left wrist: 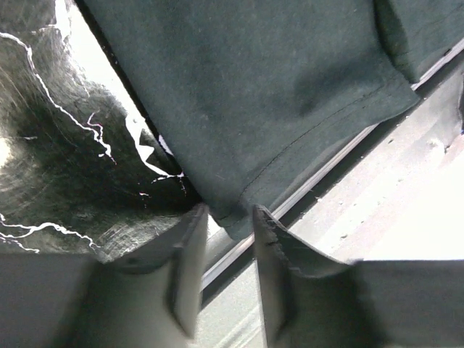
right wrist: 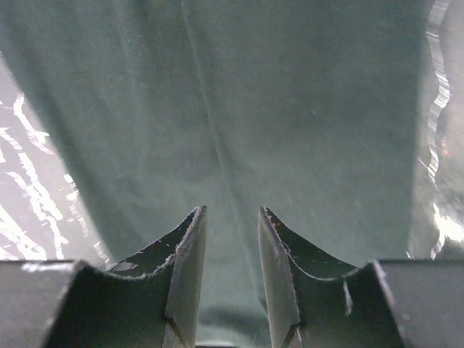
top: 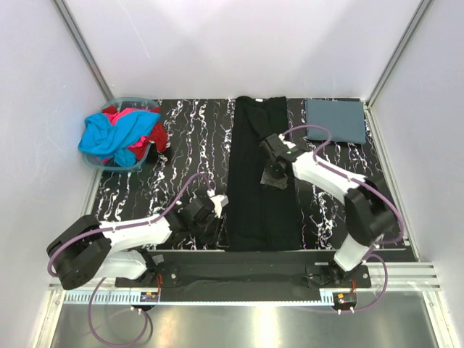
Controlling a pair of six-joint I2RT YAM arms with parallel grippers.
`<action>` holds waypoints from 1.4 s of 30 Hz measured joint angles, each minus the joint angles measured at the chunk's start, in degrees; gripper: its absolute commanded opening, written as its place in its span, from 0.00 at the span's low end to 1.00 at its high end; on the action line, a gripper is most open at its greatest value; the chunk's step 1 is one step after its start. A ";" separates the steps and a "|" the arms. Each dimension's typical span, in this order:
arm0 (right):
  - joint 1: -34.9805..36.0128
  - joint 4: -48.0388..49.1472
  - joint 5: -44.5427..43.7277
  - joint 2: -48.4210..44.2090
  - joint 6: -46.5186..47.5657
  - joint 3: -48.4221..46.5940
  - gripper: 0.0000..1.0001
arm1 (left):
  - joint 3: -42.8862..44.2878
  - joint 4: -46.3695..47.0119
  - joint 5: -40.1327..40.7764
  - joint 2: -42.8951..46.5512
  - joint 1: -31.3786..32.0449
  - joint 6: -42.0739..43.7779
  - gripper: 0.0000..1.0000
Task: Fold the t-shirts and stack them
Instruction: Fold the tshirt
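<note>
Black strip lies near-to-far; the left arm is nearest its near end.
At the desk's [top: 181, 145] near edge the left fingers [left wrist: 190, 268], parted and empty, face the near-left hem corner of the black t-shirt [left wrist: 254, 87], a long strip lying up the desk's middle. Farther along, the right fingers [right wrist: 190, 268] hover parted above its midsection. A slate t-shirt [top: 335, 120] lies folded in the far right corner; a cyan t-shirt [top: 116, 134] and a red t-shirt [top: 156, 135] sit in the tub [top: 109, 168] at the far left.
</note>
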State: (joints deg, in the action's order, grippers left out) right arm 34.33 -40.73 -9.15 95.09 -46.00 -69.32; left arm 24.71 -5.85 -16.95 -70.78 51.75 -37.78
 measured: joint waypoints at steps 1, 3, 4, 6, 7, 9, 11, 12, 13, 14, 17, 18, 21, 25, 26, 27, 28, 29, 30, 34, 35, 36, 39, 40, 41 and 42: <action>0.00 0.61 0.35 1.49 0.72 -0.39 0.42 | -0.02 0.00 0.00 -0.17 0.00 0.00 0.23; 0.00 1.53 1.40 4.66 2.12 -1.44 0.42 | -0.15 0.02 -0.17 -0.31 -0.02 -0.09 0.15; 0.00 2.29 1.90 5.97 2.51 -1.66 0.42 | -0.22 0.02 -0.24 -0.31 0.00 -0.11 0.09; -0.02 3.63 3.26 8.02 2.91 -1.77 0.42 | -0.31 0.04 -0.42 -0.31 -0.02 -0.11 0.00; -0.02 4.28 3.98 8.85 2.93 -1.73 0.42 | -0.31 -0.02 -0.44 -0.31 -0.02 0.07 0.00; -0.02 5.73 5.05 9.92 2.93 -1.29 0.43 | -0.31 -0.04 -0.50 -0.31 0.00 0.26 0.00; -0.04 7.04 5.92 10.38 2.91 -0.46 0.43 | -0.31 -0.09 -0.57 -0.28 -0.02 0.28 0.00; -0.04 7.43 6.27 10.60 2.93 -0.15 0.43 | -0.31 -0.22 -0.57 -0.17 -0.02 0.31 0.00; -0.04 7.91 6.67 10.88 2.95 0.13 0.43 | -0.31 -0.44 -0.55 -0.04 -0.02 0.37 0.00; -0.04 8.15 6.86 11.17 2.97 0.22 0.43 | -0.31 -0.87 -0.52 0.26 -0.02 0.50 0.00; -0.04 8.81 7.89 11.80 3.08 0.33 0.50 | 0.07 -2.27 -0.37 1.18 -0.02 0.87 0.00; 0.02 9.07 8.39 11.80 3.10 0.37 0.52 | 0.39 -2.73 -0.33 1.42 -0.02 0.94 0.00; 0.07 10.03 9.42 10.34 1.68 2.05 0.53 | 1.18 -3.58 -0.35 1.73 -0.02 1.27 0.00; 0.20 8.90 10.58 2.05 -2.27 10.21 0.53 | 1.64 -3.76 -0.39 1.66 0.00 1.53 0.00; 0.20 7.54 10.78 -1.49 -3.48 12.94 0.52 | 1.64 -3.78 -0.39 1.66 0.00 1.57 0.00; 0.20 6.10 10.84 -5.25 -4.52 15.50 0.52 | 1.64 -3.85 -0.42 1.66 0.00 1.70 0.00; 0.22 4.74 10.93 -8.94 -5.60 17.84 0.51 | 1.64 -3.91 -0.44 1.66 0.00 1.77 0.00; 0.24 3.80 11.06 -12.57 -6.67 20.24 0.50 | 1.64 -3.96 -0.46 1.66 0.00 1.79 0.00; 0.24 2.62 11.32 -15.93 -7.85 22.51 0.49 | 1.64 -3.98 -0.46 1.66 -0.02 1.86 0.00; 0.31 -1.18 12.07 -27.56 -13.03 32.39 0.46 | 1.77 -4.11 -0.66 1.68 0.00 2.08 0.00; 0.31 -2.08 12.28 -29.99 -14.43 34.84 0.45 | 1.92 -4.26 -0.70 1.68 0.00 2.21 0.00; 0.31 -3.26 12.52 -32.13 -15.69 37.00 0.44 | 2.10 -4.39 -0.83 1.68 0.00 2.27 0.00; 0.31 -6.49 13.60 -35.89 -18.43 40.72 0.43 | 2.75 -4.74 -1.25 1.66 -0.02 2.60 0.00; 0.31 -7.17 13.81 -36.72 -19.26 41.38 0.42 | 2.97 -4.85 -1.36 1.66 0.00 2.71 0.00; 0.31 -7.67 14.01 -37.38 -20.17 41.72 0.42 | 3.17 -4.87 -1.46 1.66 -0.02 2.82 0.00; 0.31 -8.07 14.23 -37.83 -21.09 41.86 0.42 | 3.39 -5.05 -1.60 1.66 -0.02 2.91 0.00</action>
State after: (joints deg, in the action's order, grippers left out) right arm 34.63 -48.80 5.08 57.25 -67.09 -27.46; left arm 28.10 -10.90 -18.55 -69.12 51.72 -34.87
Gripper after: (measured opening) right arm 0.425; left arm 0.013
